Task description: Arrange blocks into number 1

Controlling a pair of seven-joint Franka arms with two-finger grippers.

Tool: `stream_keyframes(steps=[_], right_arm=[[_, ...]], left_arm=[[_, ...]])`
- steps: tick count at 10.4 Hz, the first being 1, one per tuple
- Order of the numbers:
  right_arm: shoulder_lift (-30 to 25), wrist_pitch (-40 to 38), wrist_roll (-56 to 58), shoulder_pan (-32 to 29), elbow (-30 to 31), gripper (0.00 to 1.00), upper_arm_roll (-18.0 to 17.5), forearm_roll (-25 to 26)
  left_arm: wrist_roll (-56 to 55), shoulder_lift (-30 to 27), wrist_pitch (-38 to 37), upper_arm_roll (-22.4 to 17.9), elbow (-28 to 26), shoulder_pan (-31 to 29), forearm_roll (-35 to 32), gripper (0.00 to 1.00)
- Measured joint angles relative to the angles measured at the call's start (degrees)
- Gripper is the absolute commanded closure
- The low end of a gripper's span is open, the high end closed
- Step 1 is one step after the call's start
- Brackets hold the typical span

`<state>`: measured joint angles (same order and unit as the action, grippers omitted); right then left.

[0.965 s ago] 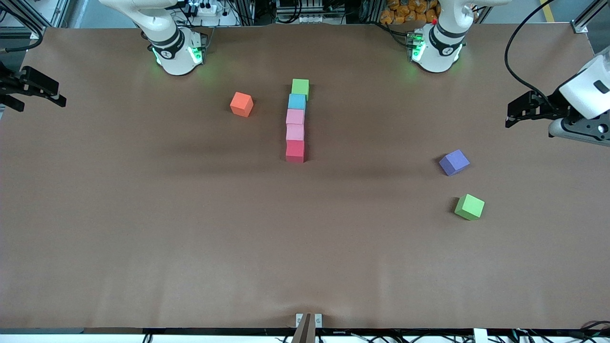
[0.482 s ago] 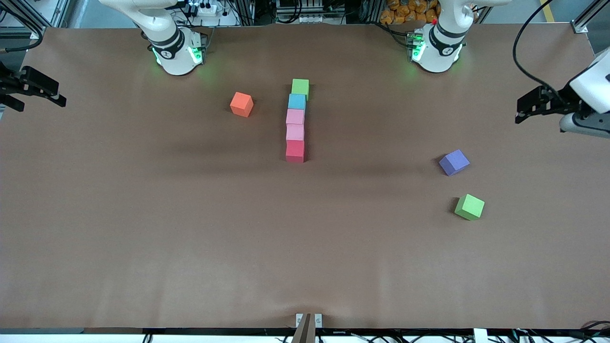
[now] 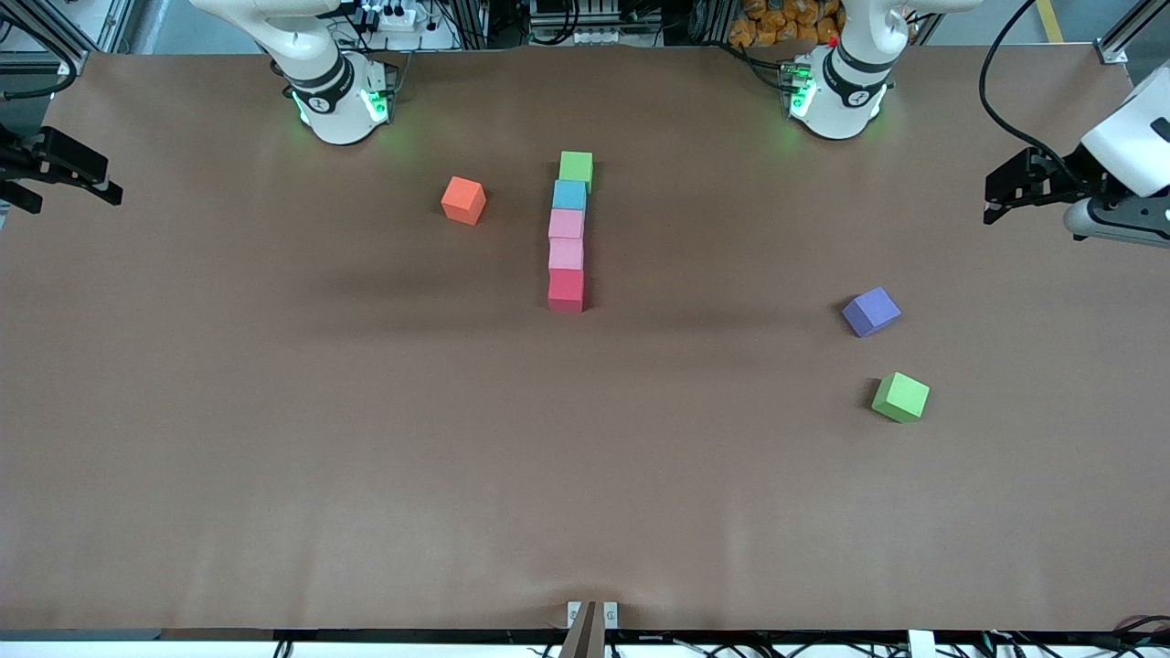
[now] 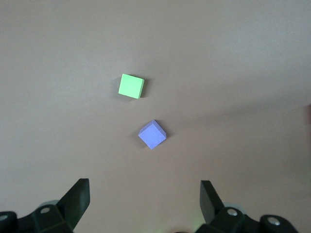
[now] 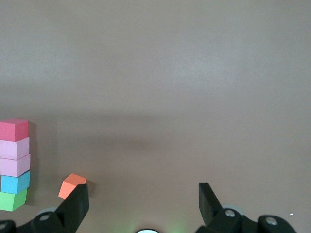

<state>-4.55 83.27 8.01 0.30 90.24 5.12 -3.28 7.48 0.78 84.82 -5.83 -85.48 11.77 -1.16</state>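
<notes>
Front view: column of five matte foam cubes [image 3: 569, 233] at 12 o'clock on brown surface [image 3: 366, 439]. Left gripper [image 3: 996, 196] at 3 o'clock, right gripper [image 3: 105, 187] at 9 o'clock, both released, empty.

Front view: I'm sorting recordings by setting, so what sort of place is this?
Probably a robotics lab bench. Two white arm bases stand bolted along a table covered in plain brown sheeting, foam blocks lie on it, and aluminium framing and cables edge it.

Both arms wait raised at the table's ends, left gripper [image 3: 998, 196] and right gripper [image 3: 64, 178] fingers spread, empty.
</notes>
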Motion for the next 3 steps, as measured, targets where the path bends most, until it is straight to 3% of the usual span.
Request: stream_keyframes(steps=[3], right_arm=[[0.0, 0.0, 0.0, 0.0, 0.0, 0.00, 0.0, 0.0]], left_arm=[[-0.3, 0.0, -0.6, 0.0, 1.1, 0.1, 0.0, 0.00]])
